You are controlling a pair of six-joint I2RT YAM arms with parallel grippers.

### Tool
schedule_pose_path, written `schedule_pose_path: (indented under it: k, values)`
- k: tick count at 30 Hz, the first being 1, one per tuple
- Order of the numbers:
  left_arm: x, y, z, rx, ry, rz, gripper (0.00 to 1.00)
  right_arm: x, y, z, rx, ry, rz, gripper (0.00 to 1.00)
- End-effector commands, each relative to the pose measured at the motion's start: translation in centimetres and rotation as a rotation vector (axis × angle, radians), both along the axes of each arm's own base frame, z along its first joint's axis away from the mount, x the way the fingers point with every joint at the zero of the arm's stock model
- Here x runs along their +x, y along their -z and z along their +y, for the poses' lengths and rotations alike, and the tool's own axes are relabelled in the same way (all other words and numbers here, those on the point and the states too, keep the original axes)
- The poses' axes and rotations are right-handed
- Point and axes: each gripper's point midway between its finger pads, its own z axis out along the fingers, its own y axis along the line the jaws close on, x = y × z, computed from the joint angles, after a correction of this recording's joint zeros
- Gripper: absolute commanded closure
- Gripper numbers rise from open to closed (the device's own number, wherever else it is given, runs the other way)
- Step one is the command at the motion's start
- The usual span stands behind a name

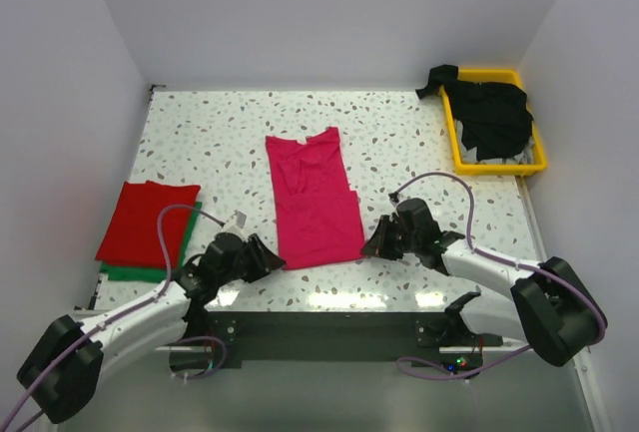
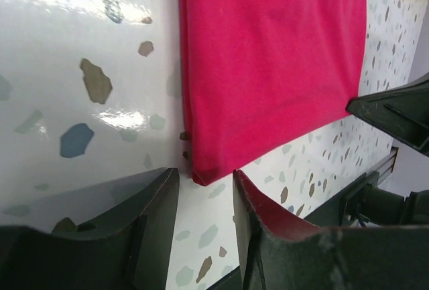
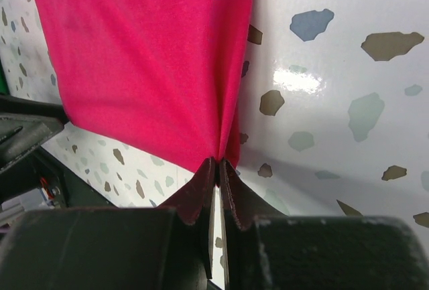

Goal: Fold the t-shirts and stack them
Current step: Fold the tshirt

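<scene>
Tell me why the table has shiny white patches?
Light is bouncing off the glossy table: in the top view, along its near edge; in the left wrist view, a washed-out top-left corner; in the right wrist view, one bright spot beside the pink shirt.

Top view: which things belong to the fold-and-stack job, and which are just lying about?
Job:
- pink t-shirt
- red t-shirt
- green t-shirt beneath it
- black t-shirts, back right

Lying about:
- yellow tray holding the black ones
</scene>
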Motion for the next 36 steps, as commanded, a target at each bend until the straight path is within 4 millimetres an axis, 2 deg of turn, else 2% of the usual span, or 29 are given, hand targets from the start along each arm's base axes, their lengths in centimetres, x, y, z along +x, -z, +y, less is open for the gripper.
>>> schedule_pose_path:
  k: [1, 5, 15, 19, 20, 25, 28, 33, 36]
  values:
    - [-0.9, 1.4, -0.1, 0.025, -0.017, 0.038, 0.57, 0.1, 0.1, -0.3, -0.011, 0.021, -0.016, 0.93]
    - [-1.4, 2.4, -0.1, 0.073, -0.033, 0.072, 0.57, 0.1, 0.1, -0.3, -0.011, 0.018, -0.016, 0.93]
    - [-1.5, 3.3, 0.6, 0.160, -0.113, 0.093, 0.67, -0.1, 0.0, -0.3, -0.009, 0.011, -0.016, 0.93]
    - [-1.1, 2.8, 0.5, 0.176, -0.104, 0.068, 0.79, -0.3, -0.1, -0.2, -0.004, -0.002, -0.016, 0.93]
    - [-0.8, 2.4, 0.2, 0.177, -0.093, 0.055, 0.86, -0.3, -0.1, -0.2, -0.002, -0.004, -0.015, 0.93]
    - [-1.0, 1.4, -0.1, 0.203, -0.050, 0.037, 0.99, -1.1, -0.5, -0.1, 0.019, -0.024, -0.013, 0.95]
    - [-1.4, 0.8, -0.2, 0.204, -0.023, 0.034, 1.00, -1.7, -0.8, -0.1, 0.034, -0.038, -0.021, 0.96]
    - [-2.5, -0.5, -0.9, 0.175, 0.042, 0.023, 1.00, -4.0, -0.7, -0.2, 0.055, -0.068, 0.003, 0.98]
    - [-2.9, -1.9, -1.5, 0.165, 0.074, 0.014, 1.00, -4.8, -1.7, 0.1, 0.075, -0.085, -0.008, 0.98]
